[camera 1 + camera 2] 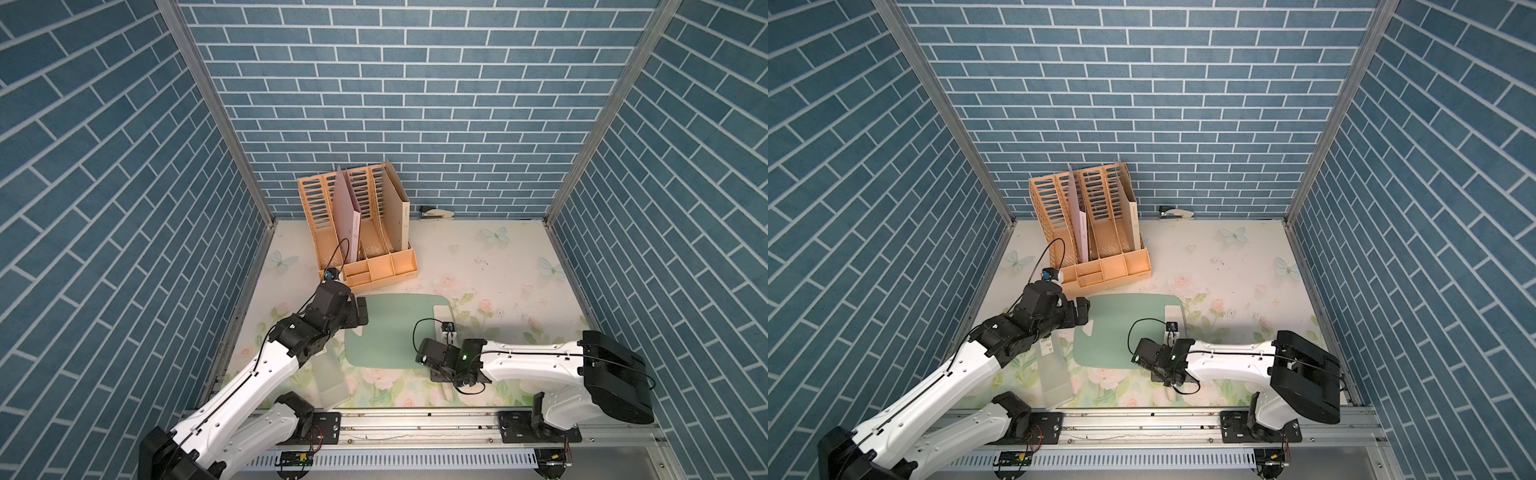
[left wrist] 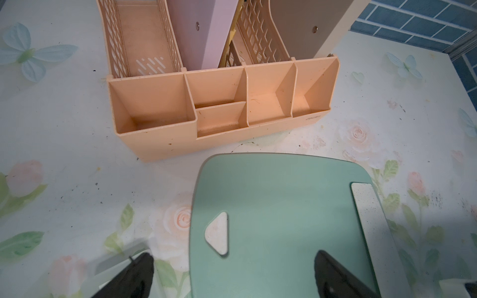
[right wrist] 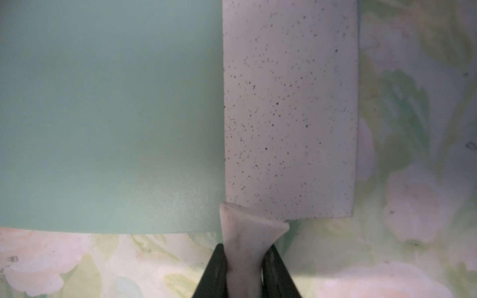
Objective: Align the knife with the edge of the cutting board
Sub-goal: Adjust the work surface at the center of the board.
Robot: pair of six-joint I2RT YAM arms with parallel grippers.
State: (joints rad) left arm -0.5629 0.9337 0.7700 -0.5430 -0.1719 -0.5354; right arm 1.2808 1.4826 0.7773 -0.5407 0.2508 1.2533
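We judge the task nearly done. The knife (image 3: 289, 108) lies flat with its blade on the board (image 3: 111, 116), along the end opposite the white triangular hole (image 2: 218, 233), on the robot's right. In the right wrist view the blade's long edges run parallel to that end. The blade's outer edge looks flush with the board's rim or a shade past it. The rim is hidden under the blade there and small in both top views, so we cannot tell which. The handle reaches out past the board's near side, over the flowered cloth (image 1: 498, 266), towards the robot.

The right gripper (image 3: 245, 251) is clamped on the handle, a finger on each side, just behind the flare where handle meets blade. The left gripper (image 2: 233, 258) stands wide open and empty above the hole end of the board, touching nothing that we can see.

As we read it, what is left is a small nudge if the edges are not quite level. After that the right gripper has to let go and draw back without dragging the knife askew. The sleeve (image 1: 1054, 374) lies on the cloth beside the hole end and the organiser (image 1: 365, 241) stands behind the board, both clear of the knife.

The knife is a cleaver. Its blade is broad, rectangular and cream-white, peppered with fine dark specks, with square corners. The handle is pale and faintly marbled, and narrower than the blade.
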